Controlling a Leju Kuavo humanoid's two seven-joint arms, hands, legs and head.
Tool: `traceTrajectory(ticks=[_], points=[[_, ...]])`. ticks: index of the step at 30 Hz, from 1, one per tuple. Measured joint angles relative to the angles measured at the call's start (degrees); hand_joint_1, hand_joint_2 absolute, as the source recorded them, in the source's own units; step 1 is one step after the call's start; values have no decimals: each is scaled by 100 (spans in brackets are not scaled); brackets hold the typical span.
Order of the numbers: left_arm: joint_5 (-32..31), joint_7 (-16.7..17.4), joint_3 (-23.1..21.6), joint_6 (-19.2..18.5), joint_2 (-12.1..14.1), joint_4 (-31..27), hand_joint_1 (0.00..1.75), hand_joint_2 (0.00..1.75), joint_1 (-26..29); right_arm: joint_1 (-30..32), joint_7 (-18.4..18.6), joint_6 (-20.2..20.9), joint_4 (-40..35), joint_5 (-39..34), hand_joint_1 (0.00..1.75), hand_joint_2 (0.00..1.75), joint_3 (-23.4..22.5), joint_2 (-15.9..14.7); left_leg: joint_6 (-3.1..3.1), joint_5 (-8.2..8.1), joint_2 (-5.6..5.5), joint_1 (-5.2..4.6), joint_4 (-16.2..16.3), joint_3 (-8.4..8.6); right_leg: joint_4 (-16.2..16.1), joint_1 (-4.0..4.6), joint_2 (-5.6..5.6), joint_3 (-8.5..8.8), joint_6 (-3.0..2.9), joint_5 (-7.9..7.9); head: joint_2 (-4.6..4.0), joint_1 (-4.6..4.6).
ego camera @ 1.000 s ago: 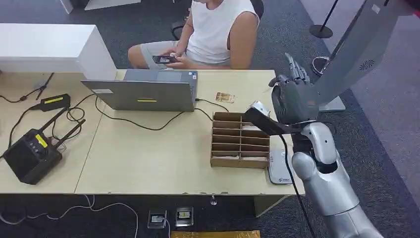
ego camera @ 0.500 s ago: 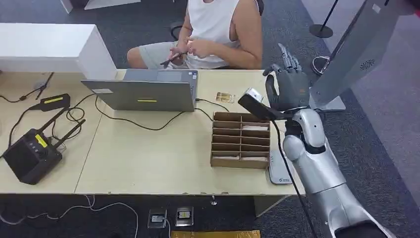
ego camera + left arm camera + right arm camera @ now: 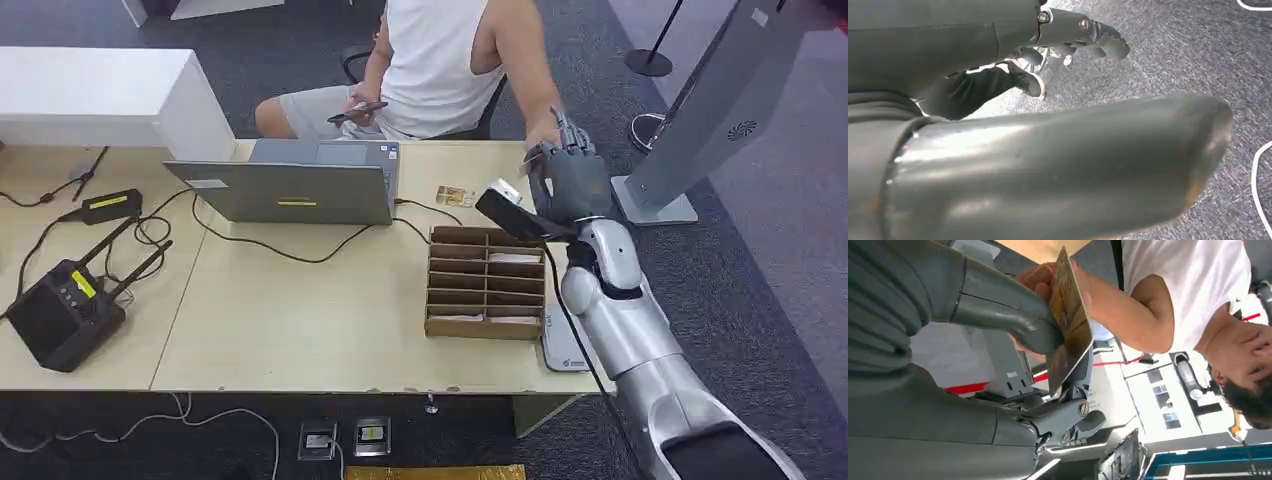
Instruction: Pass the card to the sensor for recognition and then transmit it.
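- Your right hand (image 3: 566,180) is raised over the far right corner of the pale wooden table (image 3: 300,320), beyond the brown cardboard compartment tray (image 3: 486,283).
- In the right wrist view that hand (image 3: 1013,320) pinches a thin gold-brown patterned card (image 3: 1068,320): the thick grey thumb presses one face and the darker fingers (image 3: 1075,412) back the other, so the card stands on edge between them.
- The card's free end sticks out past the thumb, and the hand of the seated person in the white sleeveless top (image 3: 430,60) has closed its fingers on that end (image 3: 1048,282); robot and person both touch the card.
- In the head view you see the person's arm reaching to the robot's raised fingers, but the card itself is too small to make out there.
- A second small gold card (image 3: 453,196) lies flat on the table between the grey laptop (image 3: 300,185) and the raised hand.
- The flat white sensor pad (image 3: 562,345) sits at the near right table edge, just beside the tray and well apart from the held card.
- Your left hand (image 3: 1078,35) hangs over grey carpet with its thumb and fingers stretched out, holding nothing.
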Motion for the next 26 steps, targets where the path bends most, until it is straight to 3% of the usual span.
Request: traceTrajectory(ticks=[4,5,6,7,17,26], points=[[-15,13,-98,-33,0,-9,0,0,-46,-120,-28,-48,374,-37,175,175,4,46,0,0,0,0,1,1,0,0,0,0,0,0,0,-2],[-15,13,-109,-44,0,-9,0,0,-59,-122,-37,-52,419,-39,166,175,4,53,0,0,-1,0,1,1,0,0,-2,1,0,0,0,0],[-15,17,-109,-52,0,-11,0,0,-62,-120,-39,-52,439,-41,40,175,4,53,0,0,-1,0,1,0,0,0,-2,1,0,0,0,2],[-15,30,-111,-74,2,-11,0,0,-62,-121,-39,-52,456,-42,0,175,4,57,0,0,0,0,0,0,0,0,0,0,0,0,0,-2],[-18,66,-114,-66,7,-11,0,0,-85,-211,-59,-588,797,-326,0,175,-15,28,0,0,2,0,2,3,0,0,5,-2,0,0,0,-2],[-4,66,-114,-7,31,-11,0,0,-10,-288,-186,-1405,498,-1155,0,175,-491,-542,1,0,2,-3,5,4,-2,-3,4,-2,0,1,0,0]])
